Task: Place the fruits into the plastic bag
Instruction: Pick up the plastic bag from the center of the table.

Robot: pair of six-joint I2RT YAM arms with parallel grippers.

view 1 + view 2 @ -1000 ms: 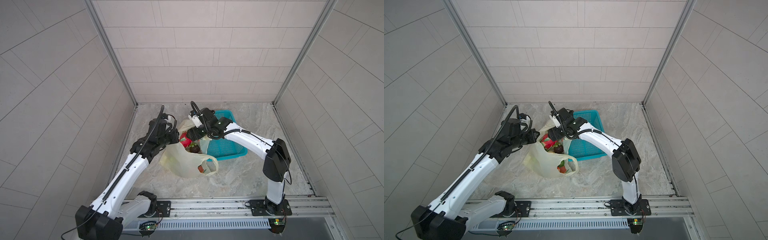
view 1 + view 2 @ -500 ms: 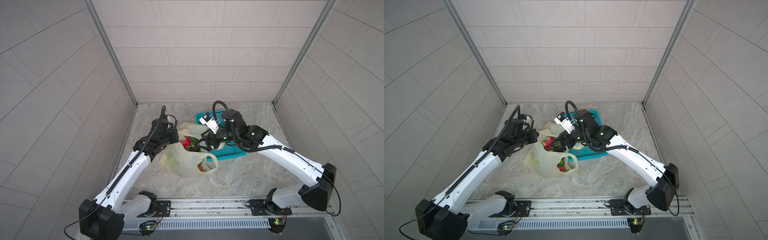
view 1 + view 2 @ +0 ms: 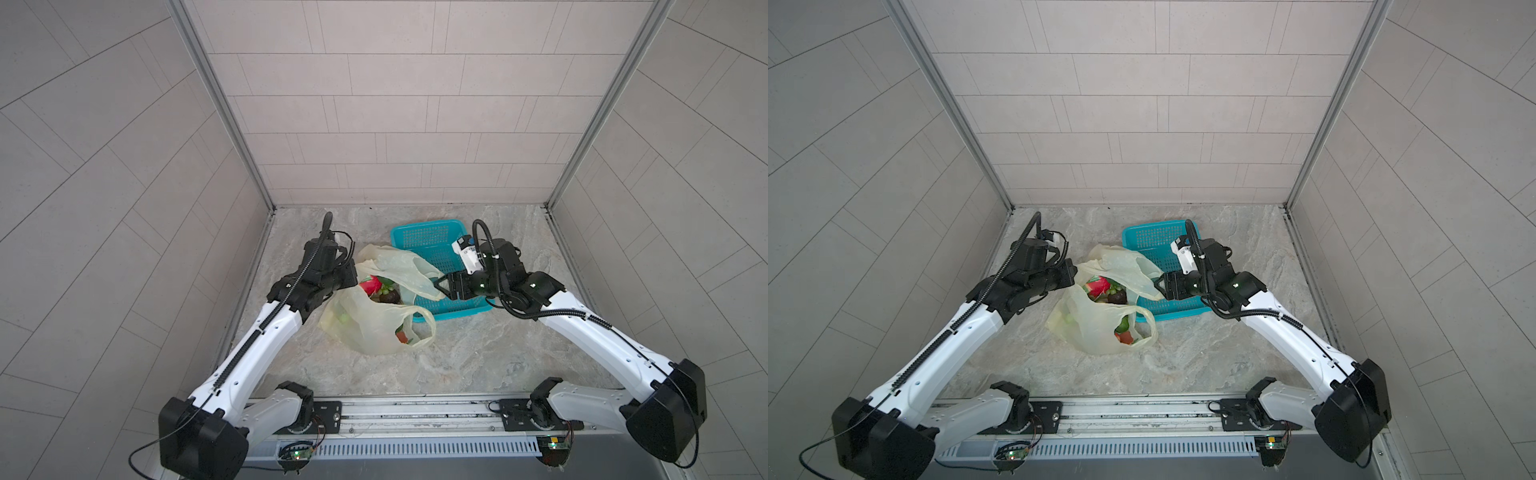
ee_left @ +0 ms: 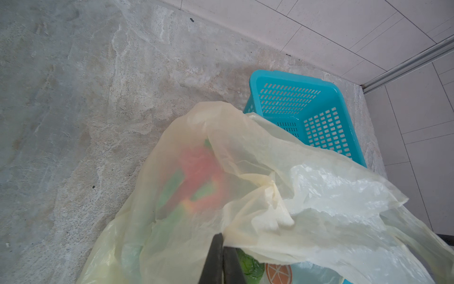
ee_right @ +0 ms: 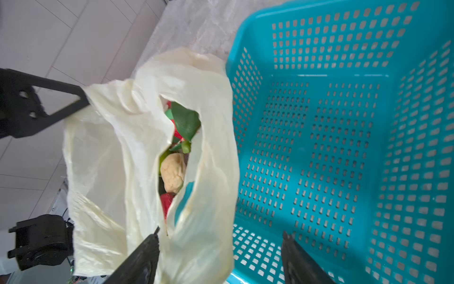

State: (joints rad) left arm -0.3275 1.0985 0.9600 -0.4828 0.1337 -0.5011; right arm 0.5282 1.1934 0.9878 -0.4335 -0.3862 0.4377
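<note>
— What is changing here?

— The right hand [image 3: 439, 286] is pulling back. A moment ago it was reaching into the mouth of the plastic bag [image 3: 374, 332]. Now it is hovering just outside that mouth with its jaws apart and nothing between them, and the gap is narrowing a little. I am reading that as a fruit just dropped.

— And the left hand [image 4: 222, 242]?

— Its jaws are pressed together on a gathered fold of the bag's rim, holding the mouth up and open.

— Where are the fruits sitting?

— Inside the bag, straight ahead of the right hand's fingertips. The dragon fruit [image 3: 371, 285] is showing red with waxy green scales, a dark oval fruit [image 3: 388, 296] is lying beside it, and a knobbly pale cream lump [image 5: 172, 172] is resting deeper down.

— What about the teal basket [image 5: 344, 147]?

— It is lying under the right hand. It is rigid perforated plastic, and I am seeing no fruit in the parts on view, so the filling is looking nearly finished.

— How is the bag behaving?

— It is thin, translucent and wrinkled, and it is slumping on the marbled stone surface [image 3: 457, 361]. I am guessing it would sag shut if it were released.
</note>
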